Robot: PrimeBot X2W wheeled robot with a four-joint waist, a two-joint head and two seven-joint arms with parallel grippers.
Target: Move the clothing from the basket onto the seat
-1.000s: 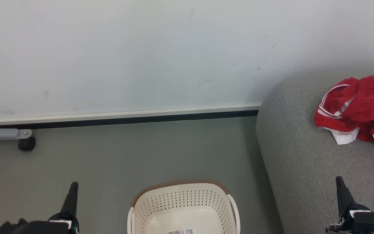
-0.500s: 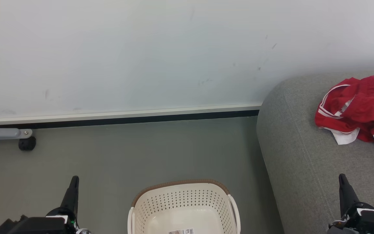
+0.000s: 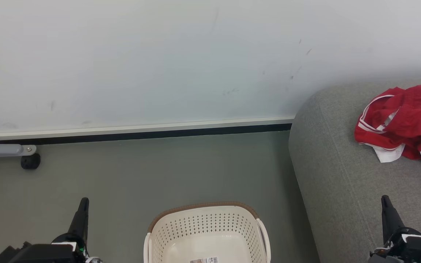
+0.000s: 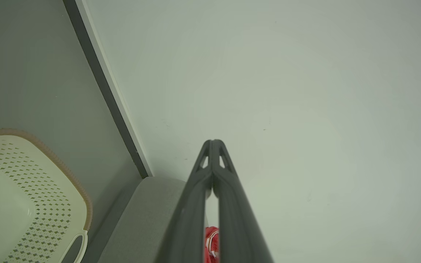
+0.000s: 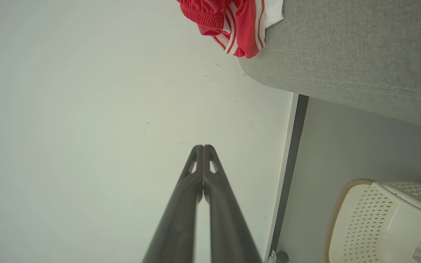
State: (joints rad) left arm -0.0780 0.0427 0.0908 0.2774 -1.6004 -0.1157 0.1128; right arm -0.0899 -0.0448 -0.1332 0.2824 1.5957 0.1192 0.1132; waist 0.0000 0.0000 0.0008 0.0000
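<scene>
The clothing [image 3: 402, 126] lies bunched on the seat [image 3: 342, 182], well apart from the basket [image 3: 207, 223], whose visible floor is bare. My left claw [image 3: 83, 201] and right claw [image 3: 385, 199], 2 in all, are pressed together, empty. Looks finished to me: best to park clear of the cloth.

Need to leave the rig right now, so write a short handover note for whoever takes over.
Left gripper: shut, empty, left of the basket.
Right gripper: shut, empty, by the seat's near edge.
Clothing: a red heap with white trim lying on the seat, clear of both grippers.
Basket: on the floor beside the seat; the inside that shows holds only a barcode sticker.
Done: clothing looks moved over.
Left: likely nothing; check the basket's hidden near part.
</scene>
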